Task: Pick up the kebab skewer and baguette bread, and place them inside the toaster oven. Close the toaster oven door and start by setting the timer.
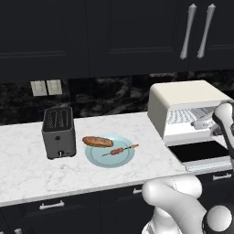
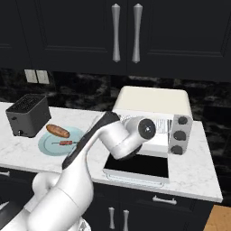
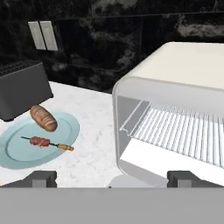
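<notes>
Hand view: pincer (image 3: 112, 178) spread, empty; toaster oven (image 3: 175, 113) open; baguette bread (image 3: 43, 118) and kebab skewer (image 3: 46, 143) still lie on plate (image 3: 17, 155). Everything remains.

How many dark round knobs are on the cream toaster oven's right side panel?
3, stacked in a column on the cream-white boxy toaster oven: top knob, middle knob, bottom knob. None looks hidden.

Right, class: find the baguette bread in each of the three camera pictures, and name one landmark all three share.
Left base view: baguette bread left of centre, on the plate's far-left rim.
Right base view: far left, at the plate's back.
Hand view: left side, on the plate's upper edge.
Shared landmark: the dark slot toaster beside the blue plate.
</notes>
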You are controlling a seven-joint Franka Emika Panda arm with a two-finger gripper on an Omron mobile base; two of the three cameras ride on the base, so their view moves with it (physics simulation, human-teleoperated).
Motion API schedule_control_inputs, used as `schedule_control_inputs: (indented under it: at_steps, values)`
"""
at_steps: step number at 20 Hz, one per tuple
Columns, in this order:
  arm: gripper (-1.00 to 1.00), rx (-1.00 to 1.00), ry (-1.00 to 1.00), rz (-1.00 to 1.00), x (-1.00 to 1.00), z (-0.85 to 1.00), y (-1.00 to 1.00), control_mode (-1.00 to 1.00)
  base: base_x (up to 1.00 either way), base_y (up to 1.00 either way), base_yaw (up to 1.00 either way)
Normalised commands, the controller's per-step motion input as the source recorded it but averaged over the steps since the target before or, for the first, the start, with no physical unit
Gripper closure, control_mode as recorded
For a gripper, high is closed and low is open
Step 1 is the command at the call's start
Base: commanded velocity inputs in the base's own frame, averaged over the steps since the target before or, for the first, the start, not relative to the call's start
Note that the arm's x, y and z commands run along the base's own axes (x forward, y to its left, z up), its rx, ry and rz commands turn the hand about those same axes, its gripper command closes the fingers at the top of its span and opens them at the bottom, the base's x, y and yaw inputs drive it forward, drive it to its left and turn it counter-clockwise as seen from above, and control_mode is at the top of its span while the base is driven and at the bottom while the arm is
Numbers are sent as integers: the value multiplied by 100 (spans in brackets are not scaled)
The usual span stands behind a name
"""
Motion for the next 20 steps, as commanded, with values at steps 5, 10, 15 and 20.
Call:
schedule_control_inputs:
  at_steps: [5,10,15,20]
  values:
    - [-100,0,-24,5,17,-53,-33,-100,0,0,0]
    - [-100,5,-12,0,42,-23,-4,-100,0,0,0]
    - [-100,9,0,-1,53,-1,-38,-100,0,0,0]
    - [-100,8,0,-3,54,0,-1,-100,0,0,0]
